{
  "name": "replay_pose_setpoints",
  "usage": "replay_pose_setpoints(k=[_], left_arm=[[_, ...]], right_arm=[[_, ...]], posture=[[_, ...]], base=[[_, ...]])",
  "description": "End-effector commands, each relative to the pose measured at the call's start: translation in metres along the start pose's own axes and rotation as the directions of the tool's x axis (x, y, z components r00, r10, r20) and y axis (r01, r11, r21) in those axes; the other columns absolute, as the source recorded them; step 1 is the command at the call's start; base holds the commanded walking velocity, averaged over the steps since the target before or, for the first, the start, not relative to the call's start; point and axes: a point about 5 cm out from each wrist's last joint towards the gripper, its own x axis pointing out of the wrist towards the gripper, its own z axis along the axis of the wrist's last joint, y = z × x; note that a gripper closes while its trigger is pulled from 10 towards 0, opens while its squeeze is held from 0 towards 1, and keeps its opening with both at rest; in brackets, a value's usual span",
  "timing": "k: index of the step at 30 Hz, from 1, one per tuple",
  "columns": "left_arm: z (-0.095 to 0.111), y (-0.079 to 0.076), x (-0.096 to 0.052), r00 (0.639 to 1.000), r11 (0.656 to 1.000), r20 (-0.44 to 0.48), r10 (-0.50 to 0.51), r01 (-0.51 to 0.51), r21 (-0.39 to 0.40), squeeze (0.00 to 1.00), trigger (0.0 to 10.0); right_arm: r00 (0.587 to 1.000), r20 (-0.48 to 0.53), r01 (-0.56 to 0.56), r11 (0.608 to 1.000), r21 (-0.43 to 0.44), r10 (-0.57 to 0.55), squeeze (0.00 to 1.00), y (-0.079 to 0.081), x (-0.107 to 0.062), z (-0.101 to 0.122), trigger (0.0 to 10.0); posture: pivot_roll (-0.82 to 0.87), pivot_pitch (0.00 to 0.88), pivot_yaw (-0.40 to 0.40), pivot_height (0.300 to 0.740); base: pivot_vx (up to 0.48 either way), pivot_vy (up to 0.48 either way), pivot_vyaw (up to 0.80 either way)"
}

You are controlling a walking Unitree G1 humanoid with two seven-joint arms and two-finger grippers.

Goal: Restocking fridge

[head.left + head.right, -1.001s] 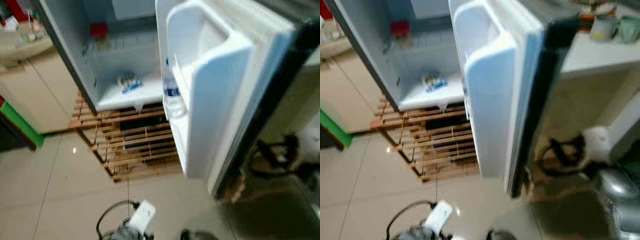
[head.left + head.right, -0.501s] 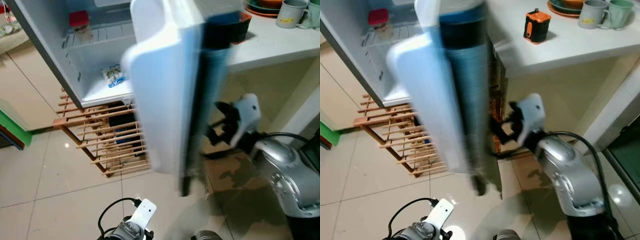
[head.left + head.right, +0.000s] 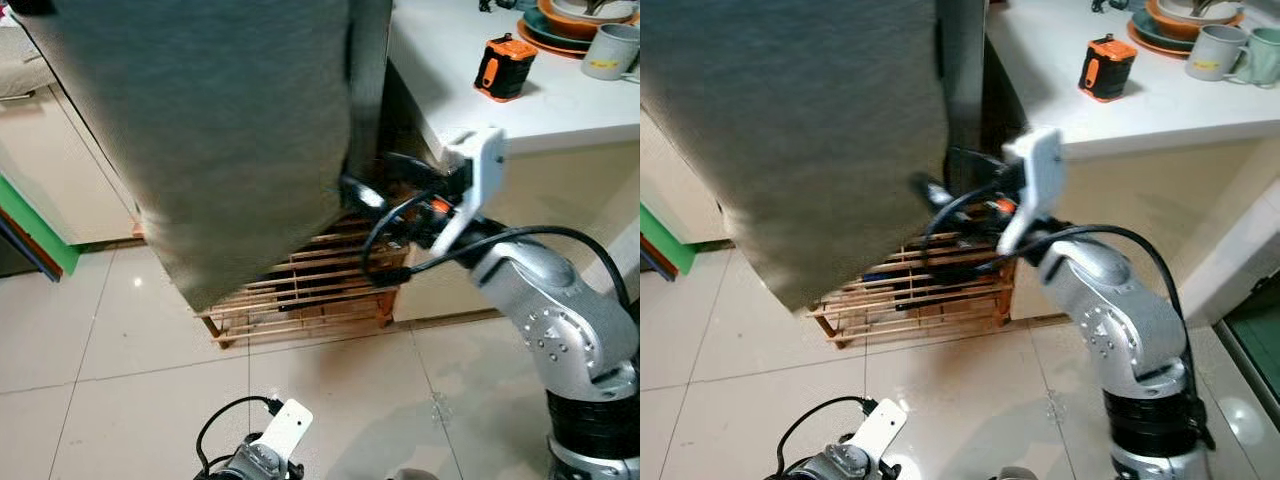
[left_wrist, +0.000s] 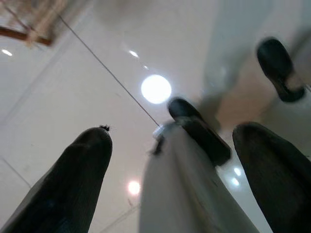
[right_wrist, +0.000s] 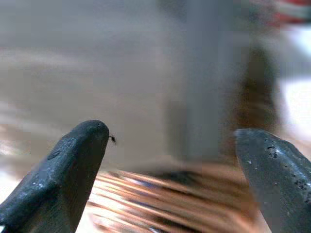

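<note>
The fridge's grey door (image 3: 220, 130) stands nearly shut, its outer face turned toward me and the inside hidden. My right gripper (image 3: 372, 180) is open at the door's lower right edge, its black fingers (image 5: 73, 165) spread wide with nothing between them. In the right wrist view the grey door face and the wooden rack lie blurred just ahead. My left gripper (image 4: 175, 170) hangs low over the tiled floor, open and empty.
A wooden slatted rack (image 3: 310, 290) sits under the fridge. A white counter (image 3: 450, 60) to the right carries an orange tape measure (image 3: 503, 66), a mug (image 3: 610, 52) and stacked plates. A beige cabinet (image 3: 60, 170) and a green panel (image 3: 40, 235) stand to the left.
The fridge door has swung from open to nearly shut, hiding the shelves and the bottle. My right arm has followed it leftward to the door's edge. The camera has also shifted.
</note>
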Motion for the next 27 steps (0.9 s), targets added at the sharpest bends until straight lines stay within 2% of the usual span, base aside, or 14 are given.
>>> replay_pose_setpoints(k=[1,3,5,6,8,9,11,12,13,14,16,18,20,27], left_arm=[[0.004,0.000,0.000,0.995,0.997,0.066,0.068,-0.066,-0.041,0.00,10.0],[0.005,0.001,-0.001,0.989,0.984,0.100,0.108,-0.092,-0.155,0.00,10.0],[0.005,0.002,-0.001,0.988,0.978,0.108,0.115,-0.093,-0.186,0.00,10.0],[0.018,0.010,-0.003,0.969,0.968,0.195,0.149,-0.103,-0.228,0.00,10.0],[0.083,0.097,-0.028,0.820,0.931,0.471,0.324,-0.187,-0.315,0.00,10.0],[0.126,0.133,-0.064,0.651,0.912,0.650,0.391,-0.181,-0.368,0.00,10.0],[0.149,0.138,-0.089,0.517,0.905,0.749,0.415,-0.146,-0.400,0.00,10.0],[0.149,0.138,-0.089,0.517,0.905,0.749,0.415,-0.146,-0.400,0.00,10.0],[0.168,0.146,-0.116,0.378,0.890,0.808,0.453,-0.140,-0.433,0.00,10.0],[0.168,0.146,-0.116,0.378,0.890,0.808,0.453,-0.140,-0.433,0.00,10.0],[0.180,0.155,-0.137,0.283,0.867,0.821,0.496,-0.121,-0.483,0.00,10.0],[0.185,0.164,-0.147,0.247,0.851,0.815,0.524,-0.098,-0.517,0.00,10.0],[0.184,0.168,-0.151,0.247,0.844,0.809,0.533,-0.095,-0.528,0.00,10.0],[0.176,0.173,-0.150,0.308,0.843,0.793,0.526,-0.067,-0.534,0.00,10.0]], right_arm=[[0.982,-0.047,0.180,0.983,-0.028,-0.181,0.00,-0.019,-0.009,-0.022,10.0],[0.962,-0.107,0.247,0.967,-0.054,-0.252,0.00,-0.024,-0.022,-0.048,10.0],[0.959,-0.120,0.253,0.966,-0.052,-0.257,0.00,-0.024,-0.025,-0.055,10.0],[0.943,-0.153,0.289,0.956,-0.054,-0.294,0.00,-0.025,-0.036,-0.074,10.0],[0.927,-0.177,0.331,0.943,-0.025,-0.330,0.00,-0.026,-0.044,-0.086,10.0],[0.926,-0.170,0.342,0.940,0.001,-0.337,0.00,-0.026,-0.047,-0.088,10.0],[0.932,-0.150,0.334,0.943,-0.001,-0.330,0.00,-0.025,-0.047,-0.089,10.0],[0.932,-0.150,0.334,0.943,-0.001,-0.330,0.00,-0.025,-0.047,-0.089,10.0],[0.935,-0.133,0.331,0.944,-0.001,-0.329,0.00,-0.026,-0.044,-0.090,10.0],[0.935,-0.133,0.331,0.944,-0.001,-0.329,0.00,-0.026,-0.044,-0.090,10.0],[0.938,-0.114,0.329,0.944,0.000,-0.327,0.00,-0.026,-0.040,-0.090,10.0],[0.940,-0.097,0.330,0.944,0.000,-0.328,0.00,-0.026,-0.036,-0.090,10.0],[0.940,-0.090,0.332,0.943,0.006,-0.330,0.00,-0.026,-0.034,-0.090,10.0],[0.927,-0.040,0.374,0.927,0.005,-0.373,0.00,-0.034,-0.031,-0.084,10.0]], posture=[[-0.24,0.037,0.062,0.740],[-0.24,0.040,0.063,0.740],[-0.24,0.040,0.061,0.740],[-0.23,0.044,0.059,0.740],[-0.23,0.044,0.059,0.740],[-0.22,0.045,0.060,0.740],[-0.21,0.041,0.058,0.740],[-0.21,0.041,0.058,0.740],[-0.19,0.033,0.053,0.740],[-0.19,0.033,0.053,0.740],[-0.18,0.021,0.051,0.740],[-0.18,0.010,0.047,0.740],[-0.18,0.006,0.048,0.740],[-0.18,0.002,0.059,0.740]], base=[[0.000,0.000,0.00],[0.000,0.000,0.00],[0.000,0.000,0.00],[0.000,0.000,0.00],[0.000,0.000,0.00],[0.000,0.000,0.00],[0.167,0.000,0.00],[0.334,0.000,0.00],[0.442,0.000,0.00],[0.442,0.000,0.00],[0.439,0.000,0.00],[0.360,0.191,0.00],[0.274,0.394,0.00],[0.000,0.472,0.00]])
